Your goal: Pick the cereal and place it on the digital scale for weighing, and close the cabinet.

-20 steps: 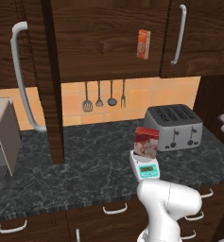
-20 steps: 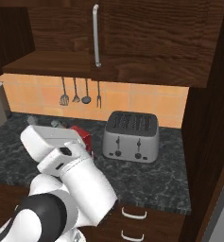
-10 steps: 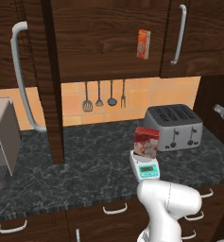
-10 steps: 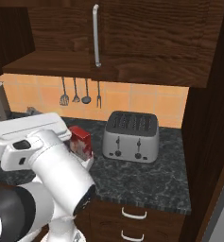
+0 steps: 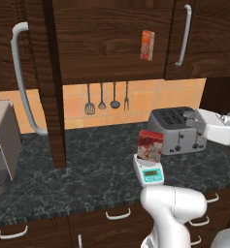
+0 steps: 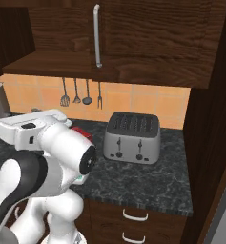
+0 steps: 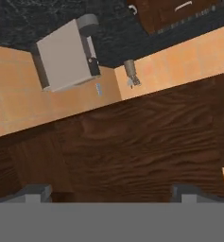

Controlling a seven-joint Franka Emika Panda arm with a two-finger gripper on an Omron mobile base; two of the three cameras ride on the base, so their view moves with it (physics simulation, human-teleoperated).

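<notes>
The cabinet (image 5: 53, 87) door with its long handle (image 5: 20, 82) sticks out open on the left, standing tall. The cereal (image 5: 150, 145) already sits on the digital scale (image 5: 148, 171) on the counter (image 5: 87, 174), beside the toaster (image 5: 177, 128). The gripper (image 7: 111, 191), its fingers wide apart and empty, faces dark wood, so the door lies to its left

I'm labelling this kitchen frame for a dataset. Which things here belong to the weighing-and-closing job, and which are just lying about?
Belongs to the job:
cereal, standing on the digital scale
cabinet, one door swung open
gripper, open and holding nothing

Just lying about:
toaster
orange-red box
hanging utensils
grey appliance at the counter's left end
</notes>
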